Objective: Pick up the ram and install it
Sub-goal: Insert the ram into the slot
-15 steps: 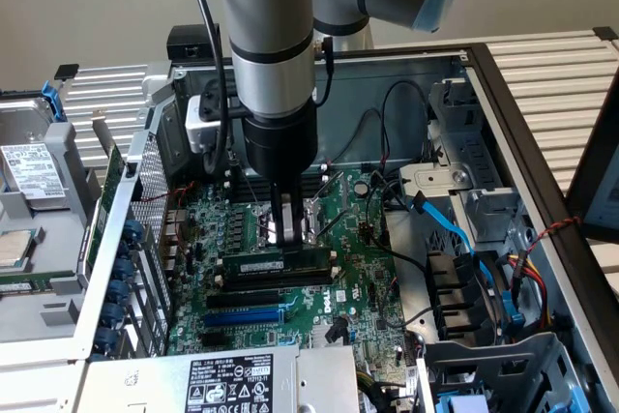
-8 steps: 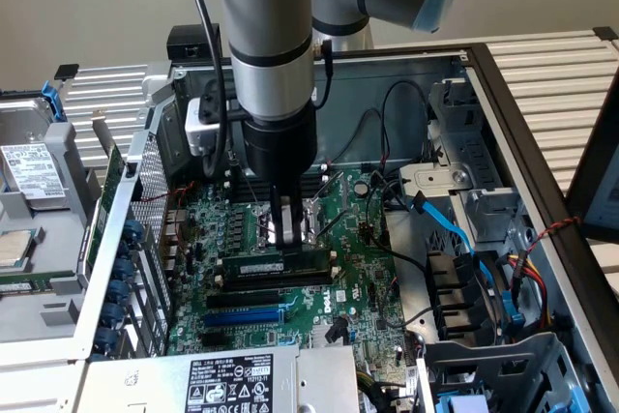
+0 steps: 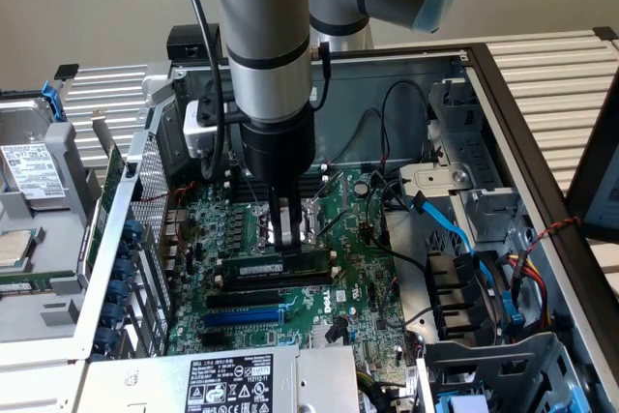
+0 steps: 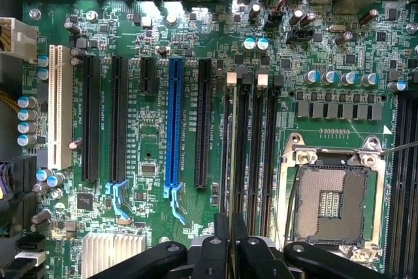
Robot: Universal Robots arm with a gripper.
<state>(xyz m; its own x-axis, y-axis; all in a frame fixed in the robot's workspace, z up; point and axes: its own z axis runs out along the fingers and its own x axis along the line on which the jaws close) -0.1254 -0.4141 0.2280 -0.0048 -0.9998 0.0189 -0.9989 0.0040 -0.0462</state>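
My pincer (image 3: pixel 283 237) is nearly closed, pinching one long thin green ram stick (image 3: pixel 302 263), white-labelled, along the black memory slots (image 4: pixel 269 148), beyond one blue expansion slot (image 4: pixel 174 122); the green motherboard (image 3: pixel 363 273) reads DELL.

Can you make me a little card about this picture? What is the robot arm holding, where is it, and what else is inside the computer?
place: open computer case with a green motherboard
end effector: closed on the ram
ram: standing on its long edge, lined up with the black memory slots
pushed all the way in: cannot tell
beside the slots: processor socket, empty
blue slot: empty
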